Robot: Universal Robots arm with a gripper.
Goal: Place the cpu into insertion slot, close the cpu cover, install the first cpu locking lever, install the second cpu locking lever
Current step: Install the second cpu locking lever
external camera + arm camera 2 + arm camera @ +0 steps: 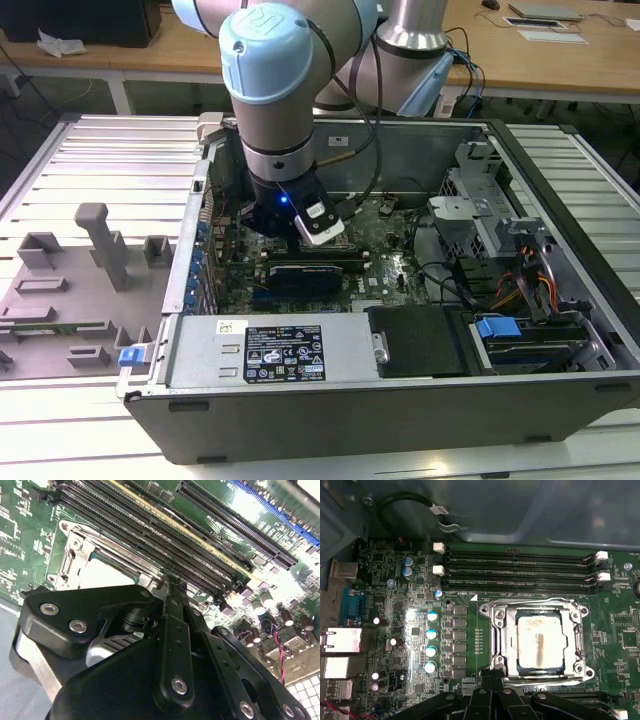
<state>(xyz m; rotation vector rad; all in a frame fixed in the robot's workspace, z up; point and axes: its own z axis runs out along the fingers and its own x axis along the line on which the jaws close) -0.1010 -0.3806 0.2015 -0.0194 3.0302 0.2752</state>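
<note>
Nearest the wrist, the gripper (492, 680) hangs low over the motherboard (395, 610), its black fingers (485, 692) drawn together into a narrow tip with nothing visibly between them; in the second wrist view the same linkage (172, 630) tapers to a point that ends right at the edge of the socket's metal frame, so it appears drawn shut and empty-handed. Just beyond that tip lies the insertion slot (537, 640), and the cpu (537, 639) already sits flat inside it, its pale metal top showing a smeared streak. The cpu cover (501, 630) appears lowered around the chip, its bright steel frame bordering the square opening on all sides. The relation that matters is this: the fingertip meets the socket at the corner of the frame closest to the wrist, beside the frame's near edge, while the chip itself lies further out and apart from the tip. Whether a locking lever is under the tip cannot be told, since the fingers hide that strip. Past the socket run the long black memory slots (520, 570), parallel to the socket's far edge. In the exterior view the arm (275, 100) reaches down into the open computer case (400, 400), its tool end (300, 220) low over the board.
</note>
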